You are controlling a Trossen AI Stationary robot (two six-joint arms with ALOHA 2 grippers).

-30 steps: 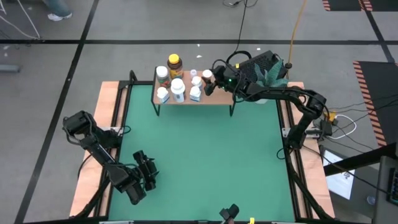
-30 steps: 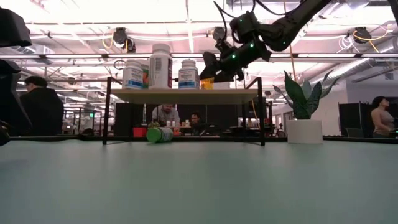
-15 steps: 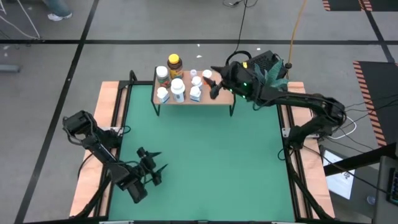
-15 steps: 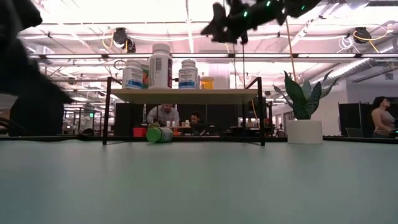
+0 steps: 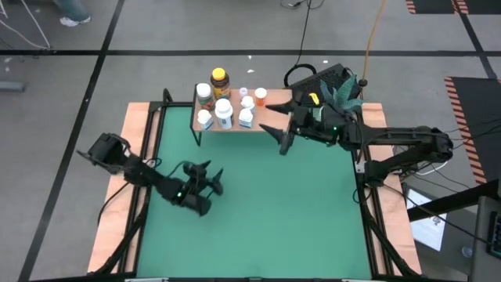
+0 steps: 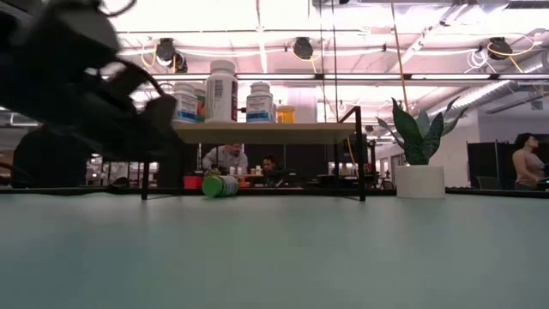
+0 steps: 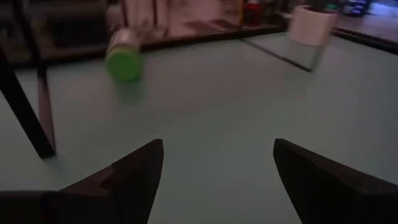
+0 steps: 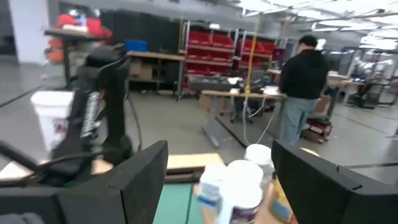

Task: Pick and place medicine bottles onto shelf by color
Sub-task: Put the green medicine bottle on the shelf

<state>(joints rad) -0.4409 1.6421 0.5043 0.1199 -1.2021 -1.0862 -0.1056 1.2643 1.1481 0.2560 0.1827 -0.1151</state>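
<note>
High view: the shelf (image 5: 270, 121) stands at the far edge of the green tabletop (image 5: 258, 204), its long axis running left to right. White medicine bottles (image 5: 225, 113) stand upright in a cluster from the left end to the middle of its wood top, one amber bottle (image 5: 220, 79) with a yellow lid at the far side and a small orange bottle (image 5: 260, 95) with a white lid near the middle. The right end of the top is bare.

Low view: three white bottles stand upright on the shelf top with lids up, the tallest (image 6: 221, 90) between two shorter, blue-labelled ones. A green bottle (image 6: 220, 185) lies on its side on the tabletop under the shelf, left of centre; in the left wrist view its round end (image 7: 124, 60) faces the camera, so the long axis runs near to far.

Left tool (image 5: 205, 177): low over the left-centre of the tabletop, well apart from the shelf, fingers spread wide and holding nothing. It is aimed toward the green bottle.

Right tool (image 5: 283, 135): above the right end of the shelf, fingers spread wide, empty, aimed leftward along the shelf; the white bottles show between its fingers in the right wrist view.

A white plant pot (image 6: 419, 180) stands at the far right
</note>
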